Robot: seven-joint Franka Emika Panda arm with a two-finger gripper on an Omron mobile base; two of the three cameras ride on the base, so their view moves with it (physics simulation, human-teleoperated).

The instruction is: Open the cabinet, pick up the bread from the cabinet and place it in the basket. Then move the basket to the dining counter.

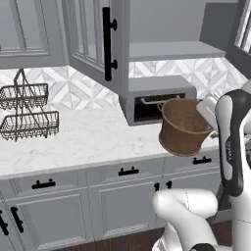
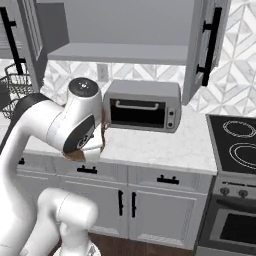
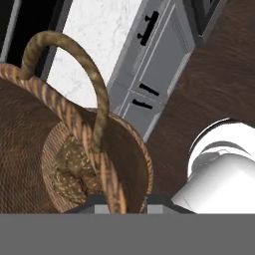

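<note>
The brown woven basket [image 1: 182,128] hangs tilted just above the marble counter's front edge, in front of the toaster oven. My gripper [image 3: 121,201] is shut on its rim beside a looped rim handle [image 3: 84,69]. The dark lumpy bread [image 3: 74,169] lies at the bottom of the basket. My arm covers most of the basket [image 2: 75,155] in the right base view. The grey cabinet stands open, with its door [image 1: 95,44] swung out and its shelf [image 2: 120,52] bare. The dining counter is out of view.
A toaster oven [image 1: 157,100] sits on the marble counter [image 1: 73,142] over grey drawers. A black wire two-tier rack [image 1: 27,110] stands at the left. A stove [image 2: 235,142] is at the right. Dark wood floor [image 3: 214,74] lies below the hand.
</note>
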